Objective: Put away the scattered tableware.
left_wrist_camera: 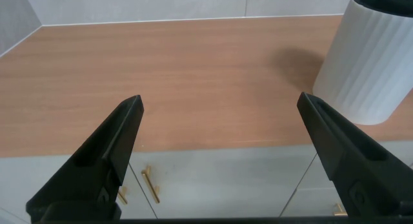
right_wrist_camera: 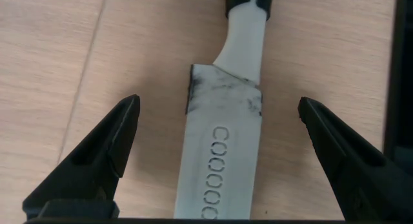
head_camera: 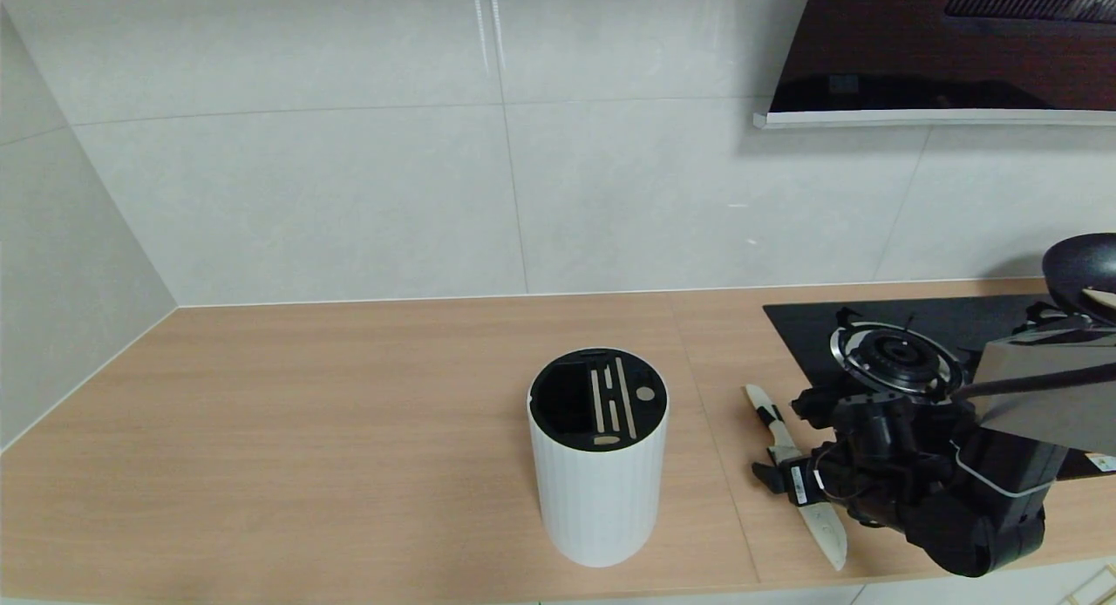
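A knife (head_camera: 826, 532) with a white blade and a black-and-white handle lies flat on the wooden counter, right of the holder. My right gripper (head_camera: 783, 444) hovers open just above it. In the right wrist view the blade (right_wrist_camera: 226, 140) runs between the two spread fingers, with a smudged heel and a row of oval holes. The white ribbed knife holder (head_camera: 598, 483) stands upright mid-counter, and its black top has slots. My left gripper (left_wrist_camera: 219, 101) is open and holds nothing, low in front of the counter's front edge, with the holder (left_wrist_camera: 368, 62) off to one side.
A black gas hob with a burner (head_camera: 898, 361) sits right behind the knife, and a dark pan (head_camera: 1081, 269) is at the far right. A range hood (head_camera: 942, 47) hangs above. Bare counter (head_camera: 349, 396) stretches left of the holder. Cabinet handles (left_wrist_camera: 150, 184) show below the front edge.
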`<state>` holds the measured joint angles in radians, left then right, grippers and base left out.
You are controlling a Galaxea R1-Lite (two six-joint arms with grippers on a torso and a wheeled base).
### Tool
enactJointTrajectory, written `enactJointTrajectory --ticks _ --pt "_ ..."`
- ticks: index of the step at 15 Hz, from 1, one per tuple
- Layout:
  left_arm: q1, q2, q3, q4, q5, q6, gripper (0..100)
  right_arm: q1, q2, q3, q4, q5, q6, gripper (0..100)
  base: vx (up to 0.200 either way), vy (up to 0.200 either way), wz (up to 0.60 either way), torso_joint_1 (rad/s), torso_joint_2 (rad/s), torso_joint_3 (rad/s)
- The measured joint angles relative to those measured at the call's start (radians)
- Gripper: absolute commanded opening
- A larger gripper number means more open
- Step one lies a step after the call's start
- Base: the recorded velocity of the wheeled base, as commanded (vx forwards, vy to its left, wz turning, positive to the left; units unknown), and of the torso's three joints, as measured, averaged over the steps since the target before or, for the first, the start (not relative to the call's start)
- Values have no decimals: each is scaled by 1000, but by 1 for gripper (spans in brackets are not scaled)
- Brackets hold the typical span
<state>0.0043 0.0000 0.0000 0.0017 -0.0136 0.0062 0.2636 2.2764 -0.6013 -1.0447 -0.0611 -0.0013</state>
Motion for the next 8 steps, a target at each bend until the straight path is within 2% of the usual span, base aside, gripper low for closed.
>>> enactJointTrajectory --ticks 5,6,8 --pt "-1 0 0 0 0 0 100 0 12 -13 -1 0 21 100 0 0 0 0 0 0" --pt "-1 0 0 0 0 0 100 0 16 -14 -2 0 21 0 0 0 0 0 0 0" --pt "0 0 0 0 0 0 100 -1 23 -16 -6 -2 21 0 0 0 0 0 0 0"
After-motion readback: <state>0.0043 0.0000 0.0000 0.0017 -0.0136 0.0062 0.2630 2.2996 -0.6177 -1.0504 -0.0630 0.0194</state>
